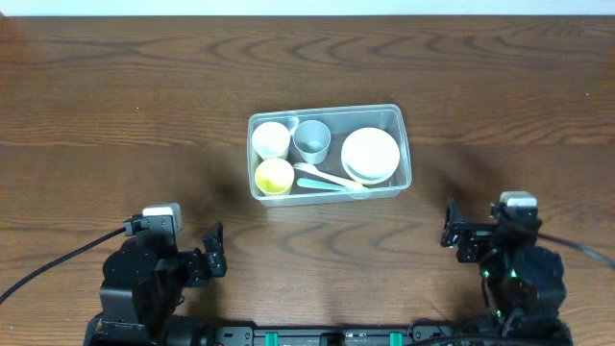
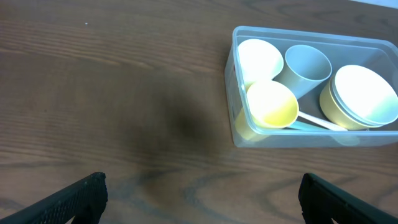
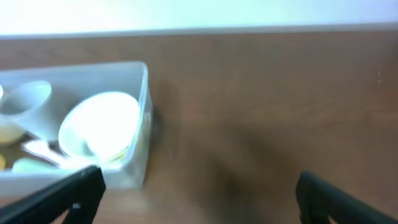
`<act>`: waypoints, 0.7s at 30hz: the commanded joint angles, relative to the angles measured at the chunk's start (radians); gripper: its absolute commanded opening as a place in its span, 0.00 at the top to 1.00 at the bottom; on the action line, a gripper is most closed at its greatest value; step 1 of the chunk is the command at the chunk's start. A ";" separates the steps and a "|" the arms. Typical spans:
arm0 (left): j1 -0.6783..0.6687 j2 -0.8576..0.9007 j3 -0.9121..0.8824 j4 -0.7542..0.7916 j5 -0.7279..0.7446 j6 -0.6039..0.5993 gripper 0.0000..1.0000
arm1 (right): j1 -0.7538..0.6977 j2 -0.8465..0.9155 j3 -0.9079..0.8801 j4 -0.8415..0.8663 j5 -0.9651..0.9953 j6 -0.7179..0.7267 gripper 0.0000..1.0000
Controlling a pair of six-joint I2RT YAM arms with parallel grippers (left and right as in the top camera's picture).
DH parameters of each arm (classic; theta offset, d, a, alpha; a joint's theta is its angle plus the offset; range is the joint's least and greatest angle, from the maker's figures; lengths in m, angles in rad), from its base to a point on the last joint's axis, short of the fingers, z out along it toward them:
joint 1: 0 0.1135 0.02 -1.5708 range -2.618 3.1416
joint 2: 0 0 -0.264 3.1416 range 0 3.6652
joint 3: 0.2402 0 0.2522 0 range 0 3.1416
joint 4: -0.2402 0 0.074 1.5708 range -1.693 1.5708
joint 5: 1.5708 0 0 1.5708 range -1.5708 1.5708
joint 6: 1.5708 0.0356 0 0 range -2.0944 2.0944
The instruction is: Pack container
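Overhead view: the clear container (image 1: 405, 159) sits at frame centre on the wooden worktop (image 1: 115, 96). It holds a white cup (image 1: 271, 140), a grey cup (image 1: 311, 140), a yellow cup (image 1: 274, 176), stacked bowls (image 1: 370, 154) at its right end and spoons (image 1: 322, 179) along its lower wall. The left pincer (image 2: 200, 200), at lower left, and the right pincer (image 3: 199, 196), at lower right, lie well apart from the container, each with fingers spread wide and empty.

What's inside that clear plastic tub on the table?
The container holds a white cup, a grey cup, a yellow cup, two spoons, and a white bowl nested in a yellow bowl. Whatever lies under the bowls is covered.
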 commanded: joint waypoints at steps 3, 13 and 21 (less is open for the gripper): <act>0.004 0.000 -0.001 0.002 -0.011 -0.013 0.02 | -0.042 -0.143 -0.157 0.160 -0.101 -0.102 0.01; 0.004 0.000 -0.001 0.002 -0.011 -0.013 0.02 | -0.048 -0.230 -0.336 0.546 -0.106 -0.237 0.01; 0.004 0.000 -0.001 0.002 -0.011 -0.013 0.02 | -0.076 -0.230 -0.391 0.505 -0.117 -0.385 0.01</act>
